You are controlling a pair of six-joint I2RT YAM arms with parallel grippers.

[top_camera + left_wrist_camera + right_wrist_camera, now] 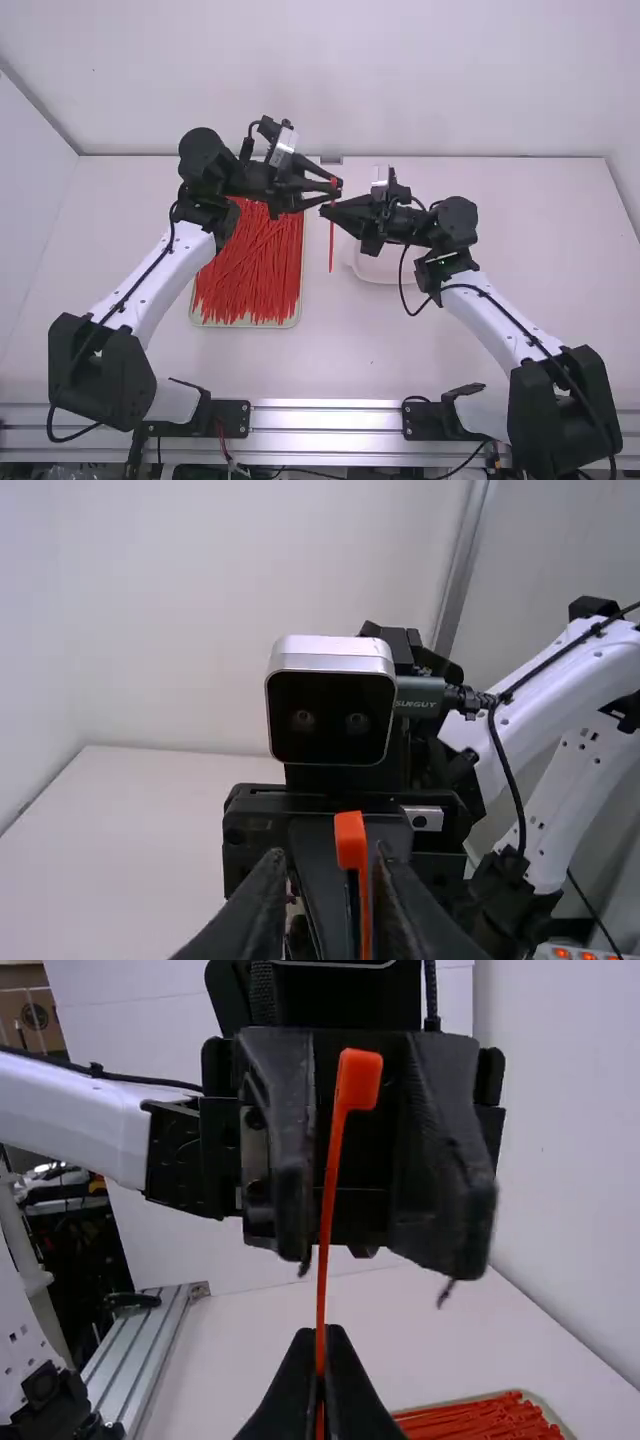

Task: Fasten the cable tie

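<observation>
One red cable tie [331, 240] hangs upright above the table, tail down. My right gripper [326, 209] is shut on its strap, and the strap [325, 1260] rises from those shut fingers [320, 1380] to the head [358, 1065]. My left gripper [336, 185] faces the right one from the other side. Its fingers [268, 905] stand open, with the tie's head [350, 842] in the gap between them. Whether either finger touches the head is unclear.
A tray [296, 322] heaped with many loose red cable ties [250, 265] lies under the left arm; its corner [480, 1415] appears in the right wrist view. A white container [372, 268] sits below the right gripper. Bare table lies on the right.
</observation>
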